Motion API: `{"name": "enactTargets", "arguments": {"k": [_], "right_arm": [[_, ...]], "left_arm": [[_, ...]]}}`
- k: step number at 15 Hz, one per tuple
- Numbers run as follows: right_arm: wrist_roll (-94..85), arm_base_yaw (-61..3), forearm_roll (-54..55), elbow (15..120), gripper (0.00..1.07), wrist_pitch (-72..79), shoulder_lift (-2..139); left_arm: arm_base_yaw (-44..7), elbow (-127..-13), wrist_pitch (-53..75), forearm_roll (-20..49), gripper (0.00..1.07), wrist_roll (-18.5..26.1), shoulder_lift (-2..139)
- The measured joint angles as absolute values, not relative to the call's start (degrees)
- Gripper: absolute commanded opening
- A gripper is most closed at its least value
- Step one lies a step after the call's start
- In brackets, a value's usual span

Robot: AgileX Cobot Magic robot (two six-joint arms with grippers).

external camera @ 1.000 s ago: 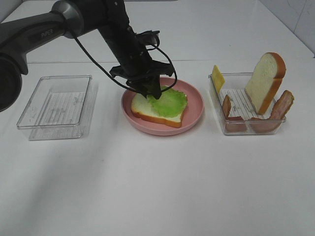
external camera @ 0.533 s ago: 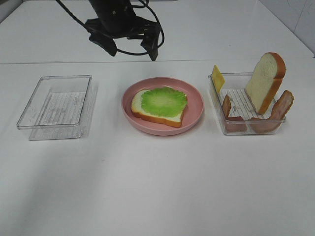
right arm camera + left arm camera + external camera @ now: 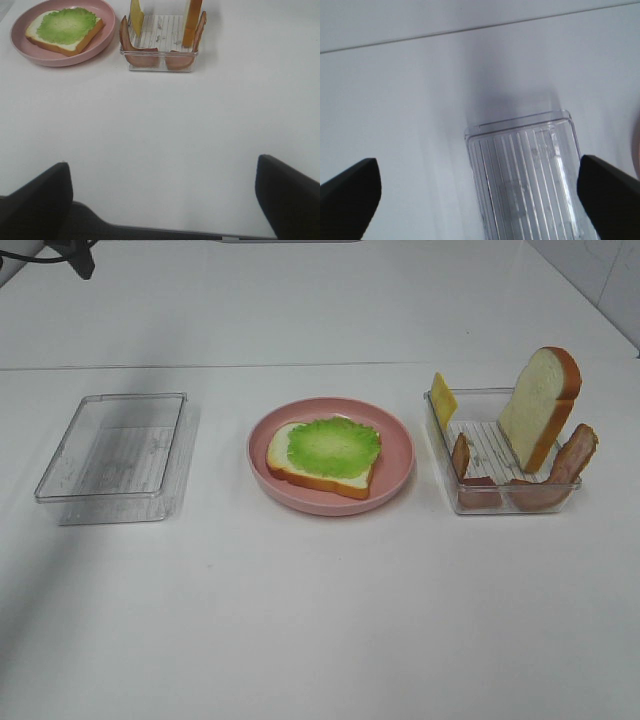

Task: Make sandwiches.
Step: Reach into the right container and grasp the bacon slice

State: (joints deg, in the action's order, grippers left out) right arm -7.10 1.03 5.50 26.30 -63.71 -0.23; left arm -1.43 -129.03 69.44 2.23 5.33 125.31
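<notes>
1 sandwich (image 3: 322, 455) is part-built: a bread slice (image 3: 285, 458) with orange-brown crust lies flat on the pink plate (image 3: 395, 475) in the middle, a ruffled lettuce leaf (image 3: 333, 445) spread over it, well apart from both sets of fingers. The left gripper (image 3: 480, 197) hangs over the clear tray (image 3: 525, 170) on the left side, its 2 dark fingers (image 3: 350, 192) spread wide, released, clasping nothing. The right gripper (image 3: 162, 200) is likewise spread and released above the white table (image 3: 165, 130), with the plate and the right-hand tray (image 3: 160, 62) well ahead of it. That tray holds a yellow cheese square (image 3: 442, 400) leaning at a far corner, a second bread slice (image 3: 540, 405) standing on edge, and reddish-brown bacon strips (image 3: 572, 452) propped against its walls. A seam (image 3: 300, 366) runs across the far part of the table, and pale wall (image 3: 625, 280) shows at the far right corner. In the high view only a dark scrap of the left arm (image 3: 72, 254) shows, cut off at the top-left edge; the number of bacon strips is hard to make out.
</notes>
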Motion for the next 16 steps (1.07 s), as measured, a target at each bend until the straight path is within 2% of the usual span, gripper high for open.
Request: {"name": "enactTargets", "arguments": {"k": [2, 4, 5, 7, 8, 11, 12, 14, 16], "right_arm": [[-7.1, 1.0, 5.5, 26.3, 0.96, -63.7, -0.2], [-7.1, 1.0, 5.5, 26.3, 0.96, -63.7, -0.2], [-7.1, 1.0, 5.5, 26.3, 0.96, -63.7, -0.2], [-7.1, 1.0, 5.5, 26.3, 0.96, -63.7, -0.2], [-7.1, 1.0, 5.5, 26.3, 0.96, -63.7, -0.2], [-7.1, 1.0, 5.5, 26.3, 0.96, -63.7, -0.2], [-7.1, 1.0, 5.5, 26.3, 0.96, -63.7, -0.2], [-7.1, 1.0, 5.5, 26.3, 0.96, -63.7, -0.2], [-7.1, 1.0, 5.5, 26.3, 0.96, -63.7, -0.2]], "left_arm": [[-1.4, -119.8, 69.4, 2.6, 1.02, 5.6, 120.2], [-1.4, -103.8, 69.3, 3.1, 1.02, 5.7, 109.6], [-1.4, -100.6, 69.3, 3.1, 1.02, 5.7, 107.3], [-1.4, -81.4, 67.2, 3.2, 1.02, 5.1, 90.8], [-1.4, -77.6, 66.6, 3.2, 1.02, 4.8, 87.8], [-1.4, -55.4, 64.5, 3.2, 1.02, 3.2, 61.9], [-1.4, -52.8, 64.6, 3.2, 1.02, 2.8, 58.2], [-1.4, -43.1, 65.9, 3.2, 1.02, 2.1, 40.0], [-1.4, -39.4, 66.8, 3.2, 1.02, 2.1, 29.2]]}}
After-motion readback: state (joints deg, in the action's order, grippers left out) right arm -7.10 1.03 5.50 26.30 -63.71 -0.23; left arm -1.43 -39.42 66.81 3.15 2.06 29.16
